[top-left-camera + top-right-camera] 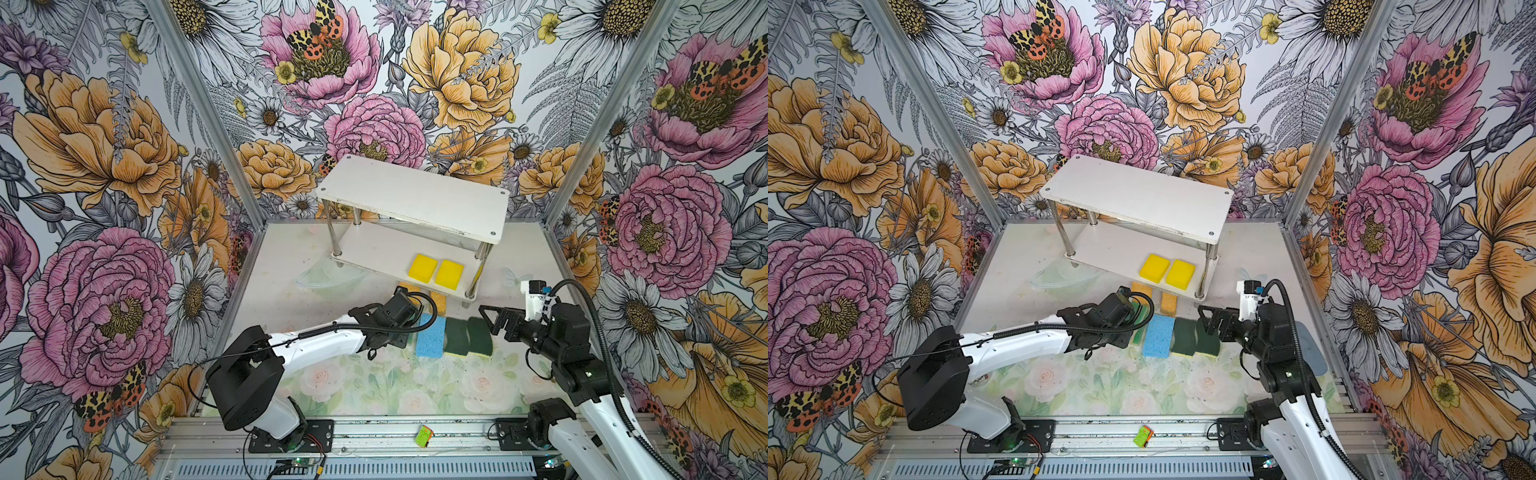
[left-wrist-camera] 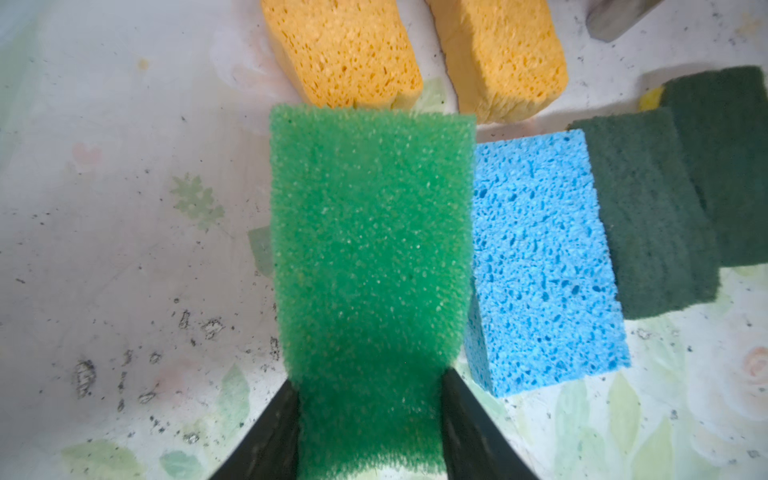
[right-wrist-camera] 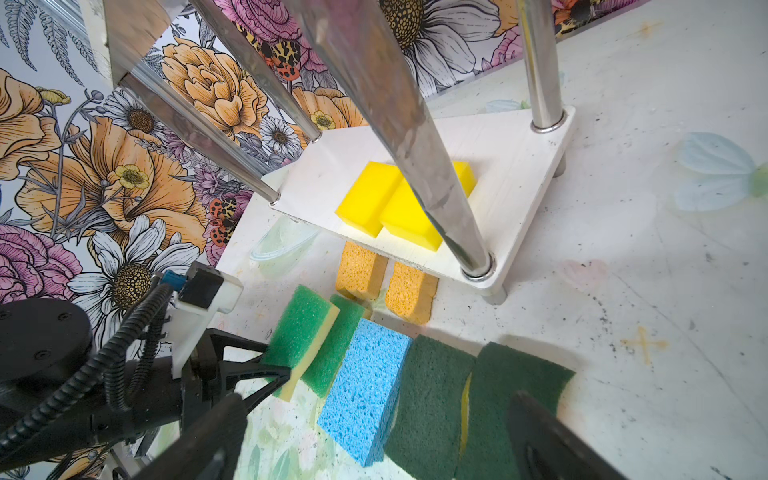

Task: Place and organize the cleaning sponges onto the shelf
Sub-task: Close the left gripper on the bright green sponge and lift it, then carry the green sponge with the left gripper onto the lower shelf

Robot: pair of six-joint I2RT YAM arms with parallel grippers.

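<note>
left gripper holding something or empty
Shut on a sponge: in the left wrist view the left gripper pinches the green-topped sponge between both fingers.

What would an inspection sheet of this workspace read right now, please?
Surface: table, floral-printed and flecked with dark specks.
Job's things: shelf, top board bare; yellow sponges on its lower board; orange sponges, blue sponge, dark green sponges and second green-topped sponge on the table.
Clutter: small green-and-orange object on the front rail.
Grippers: left gripper shut on green-topped sponge; right gripper open, near the dark green sponges.
Cables: black hoses run along both arms.
Surroundings: floral wallpaper on all walls.
</note>
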